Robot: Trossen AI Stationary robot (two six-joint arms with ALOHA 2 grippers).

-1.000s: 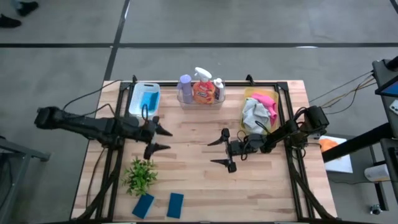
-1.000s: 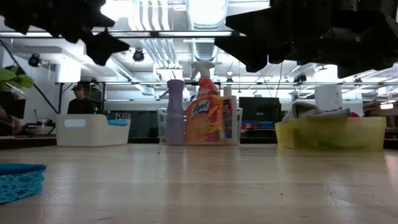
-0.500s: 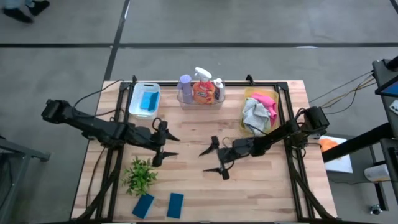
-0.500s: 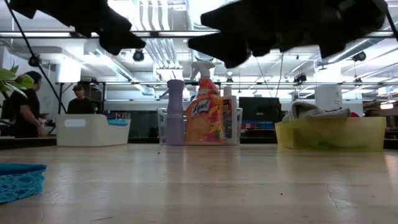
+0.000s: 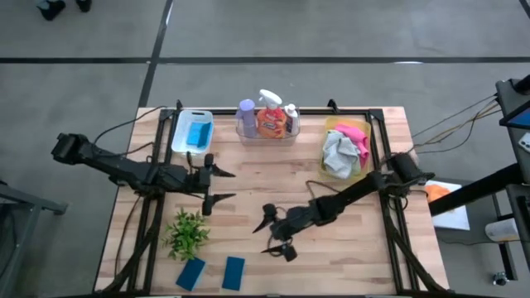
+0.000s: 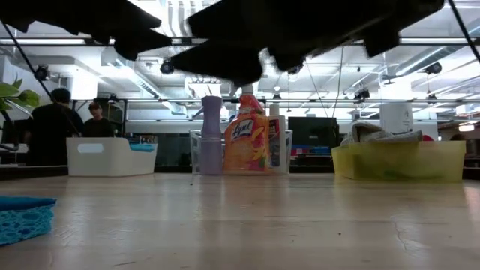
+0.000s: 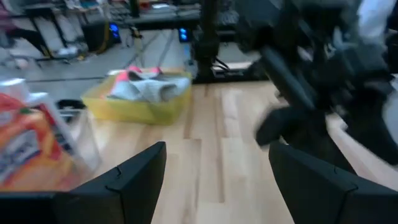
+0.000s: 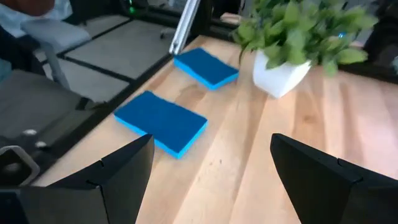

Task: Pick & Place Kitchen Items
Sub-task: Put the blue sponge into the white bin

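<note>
Grey concrete floor (image 5: 331, 25); bright ceiling lights (image 6: 247, 11); exposed ducts.

A potted plant (image 5: 187, 234) stands near white (image 5: 180, 137), clear (image 5: 267, 138) and yellow trays (image 5: 330, 127).

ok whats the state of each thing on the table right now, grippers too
left gripper: open, empty, above the table near the plant
right gripper: open, empty, aimed at the loose sponges
two loose sponges: flat on the table, apart
plant: upright in its white pot
white tray: holds blue sponges
clear tray: holds purple bottle, orange spray bottle, small white bottle, all upright
yellow tray: holds crumpled cloths
</note>
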